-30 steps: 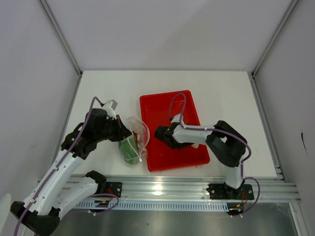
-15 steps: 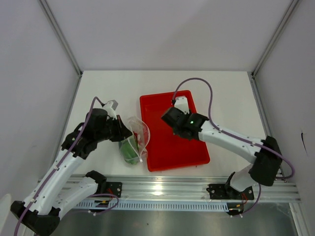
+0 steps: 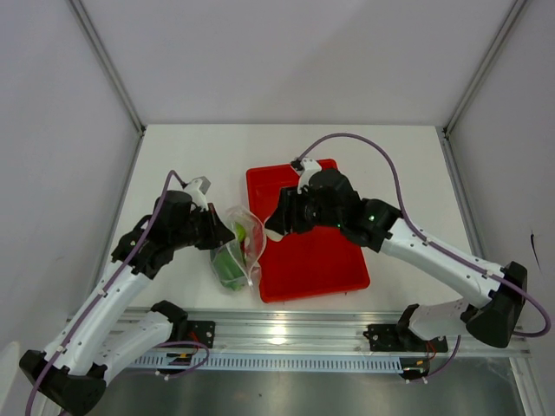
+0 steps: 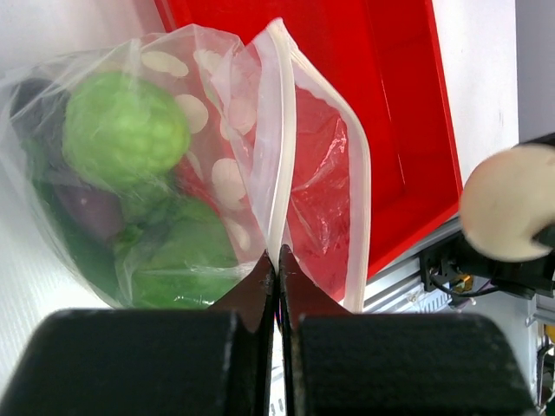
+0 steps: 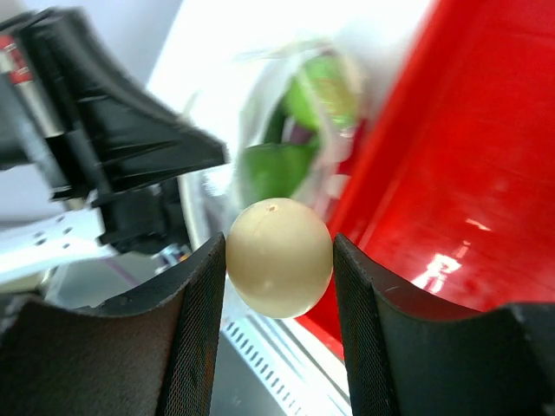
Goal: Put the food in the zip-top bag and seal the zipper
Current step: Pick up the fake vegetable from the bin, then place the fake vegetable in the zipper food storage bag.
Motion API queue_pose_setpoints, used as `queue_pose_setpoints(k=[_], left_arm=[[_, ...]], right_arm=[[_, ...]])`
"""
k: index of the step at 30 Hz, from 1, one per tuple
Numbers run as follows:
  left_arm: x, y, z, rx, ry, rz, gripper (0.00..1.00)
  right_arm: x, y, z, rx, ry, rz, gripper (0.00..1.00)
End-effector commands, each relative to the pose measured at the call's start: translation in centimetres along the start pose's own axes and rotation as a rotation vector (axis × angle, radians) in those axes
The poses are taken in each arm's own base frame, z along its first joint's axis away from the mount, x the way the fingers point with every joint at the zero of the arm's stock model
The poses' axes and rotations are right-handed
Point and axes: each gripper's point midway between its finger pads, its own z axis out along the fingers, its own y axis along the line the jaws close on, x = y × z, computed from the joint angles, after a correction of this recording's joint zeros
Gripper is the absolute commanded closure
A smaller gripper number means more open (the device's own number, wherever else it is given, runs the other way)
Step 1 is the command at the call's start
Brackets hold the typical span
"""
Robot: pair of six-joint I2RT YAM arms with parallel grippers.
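Two robot arms rise from the metal rail (image 3: 303, 334) at the near edge of a white table (image 3: 399, 165). Just beyond the rail, left of centre, the clear zip-top bag (image 3: 236, 256) rests on the table right beside the left rim of a red tray (image 3: 321, 260), bulging with toy vegetables.

The left gripper (image 4: 277, 270), its jaws pressed fully together, pinches one lip of the bag at the zipper (image 4: 276, 147). It holds the pale strip up so that the mouth gapes toward the tray. The other lip curves away to the right, and the two sides stand apart, unsealed. Through the plastic show a round green piece (image 4: 126, 130) with a bumpy skin, a purple eggplant (image 4: 87, 212) below it and a darker green piece (image 4: 186, 256) at the bottom of the bag.

Next to the bag, the right gripper (image 3: 274, 224) hangs over the tray's left edge. Its jaws are about half open and clamped on the white egg-like piece (image 5: 279, 258), which sits squarely between the two black fingers (image 5: 195, 329), lifted off the tray floor. The egg is just beside the open mouth, outside the bag.

Farther back, the right arm reaches in from the right across the tray, with a purple cable (image 3: 347, 136) looping above it. Grey walls (image 3: 260, 52) close off the table's far side.
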Motion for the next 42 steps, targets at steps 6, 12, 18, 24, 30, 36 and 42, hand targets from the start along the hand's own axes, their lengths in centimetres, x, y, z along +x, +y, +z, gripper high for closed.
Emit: queue_pose_setpoints(k=[6, 12, 18, 24, 30, 36, 42], left_arm=[[-0.3, -0.8, -0.2, 0.035, -0.015, 0.0, 0.99], [-0.3, -0.8, -0.4, 0.035, -0.017, -0.001, 0.99], [-0.4, -0.8, -0.6, 0.035, -0.022, 0.001, 0.99], [-0.3, -0.6, -0.5, 0.028, -0.02, 0.003, 0.99], [-0.3, -0.7, -0.5, 0.031, -0.019, 0.003, 0.99], [-0.3, -0.7, -0.4, 0.033, -0.014, 0.003, 0.99], [-0.2, -0.7, -0.4, 0.034, -0.016, 0.0, 0.99]], right_arm=[[-0.4, 4.8, 2.6, -0.201, 0.031, 0.013, 0.56], [0.2, 4.5, 5.2, -0.179, 0.076, 0.016, 0.51], [0.4, 4.2, 7.0, -0.163, 0.099, 0.012, 0.01], [-0.3, 4.2, 6.7, -0.143, 0.078, -0.006, 0.01], [-1.1, 3.0, 4.8, -0.071, 0.042, -0.032, 0.01], [0.2, -0.1, 3.7, 0.033, 0.055, -0.054, 0.02], [1.3, -1.4, 3.8, 0.028, 0.088, -0.05, 0.1]])
